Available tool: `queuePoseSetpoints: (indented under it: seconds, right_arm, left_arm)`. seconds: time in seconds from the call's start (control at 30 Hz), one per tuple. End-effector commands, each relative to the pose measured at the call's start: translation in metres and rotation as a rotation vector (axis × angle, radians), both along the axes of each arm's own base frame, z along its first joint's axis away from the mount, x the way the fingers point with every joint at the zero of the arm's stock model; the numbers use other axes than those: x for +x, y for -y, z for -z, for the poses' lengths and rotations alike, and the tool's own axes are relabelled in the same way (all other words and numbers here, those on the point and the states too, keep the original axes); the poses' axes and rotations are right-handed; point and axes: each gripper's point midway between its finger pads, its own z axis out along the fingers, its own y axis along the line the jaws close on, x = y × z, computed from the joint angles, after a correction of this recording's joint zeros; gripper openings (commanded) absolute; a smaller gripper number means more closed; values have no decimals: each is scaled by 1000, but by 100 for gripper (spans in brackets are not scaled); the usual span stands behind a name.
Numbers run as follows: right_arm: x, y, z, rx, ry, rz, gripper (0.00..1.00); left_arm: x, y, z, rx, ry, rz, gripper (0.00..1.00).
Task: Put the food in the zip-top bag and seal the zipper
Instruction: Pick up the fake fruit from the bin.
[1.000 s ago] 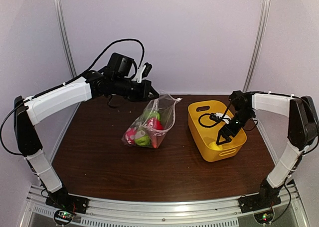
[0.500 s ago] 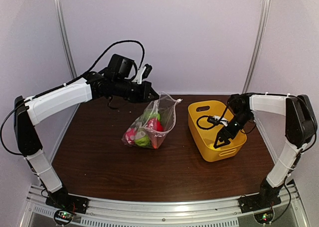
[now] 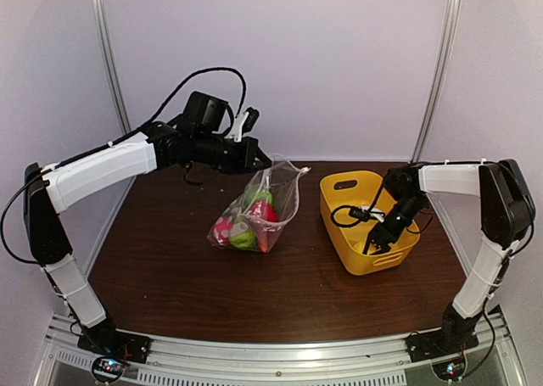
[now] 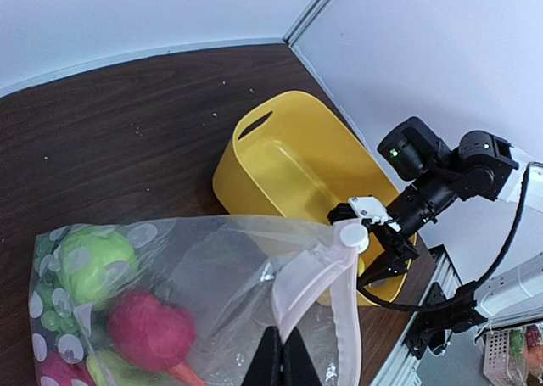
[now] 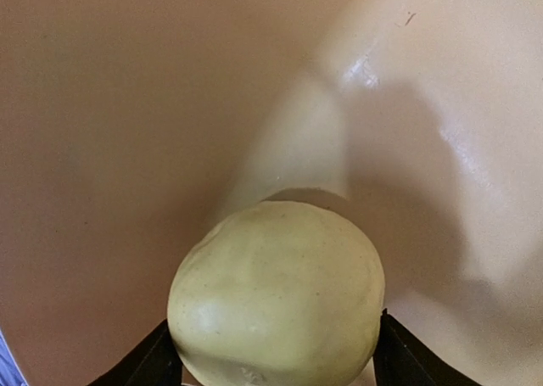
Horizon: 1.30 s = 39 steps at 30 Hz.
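The dotted clear zip-top bag (image 3: 276, 201) stands at the table's middle with red (image 3: 263, 209), green (image 3: 243, 235) and pink (image 3: 221, 228) toy food inside. My left gripper (image 3: 263, 159) is shut on the bag's mouth edge and holds it up. In the left wrist view the gripper (image 4: 284, 352) pinches the pale zipper strip (image 4: 339, 293), and the bag (image 4: 212, 267) gapes toward the right. My right gripper (image 3: 373, 243) is down inside the yellow basket (image 3: 339, 182). Its jaws press both sides of a round yellow fruit (image 5: 276, 301) on the basket floor.
The basket (image 4: 280, 123) (image 3: 344, 216) stands right of the bag, near the table's right edge. A black cable loops over it by the right wrist. Metal frame posts (image 3: 110, 64) rise at the back corners.
The right gripper has sunk deeper into the basket and moved a little left, onto the yellow fruit. The left arm and the bag have not moved.
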Motion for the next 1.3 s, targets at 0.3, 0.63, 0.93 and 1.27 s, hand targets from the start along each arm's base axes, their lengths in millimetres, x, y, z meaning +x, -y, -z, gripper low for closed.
queuePoseSetpoints:
  seconds: [0.3, 0.63, 0.93, 1.27]
  right_arm:
    - [24, -1, -42, -7, 137, 49, 59]
    - [38, 0, -118, 26, 320, 121, 55]
    - [9, -61, -220, 369, 535, -28, 56]
    - [-19, -145, -279, 520, 601, -253, 56]
  left_arm:
    - [-3, 4, -13, -46, 26, 16, 0]
    - [-3, 5, -7, -49, 24, 23, 0]
    - [-3, 8, -5, -65, 12, 29, 0]
    - [-5, 9, -7, -75, 4, 35, 0]
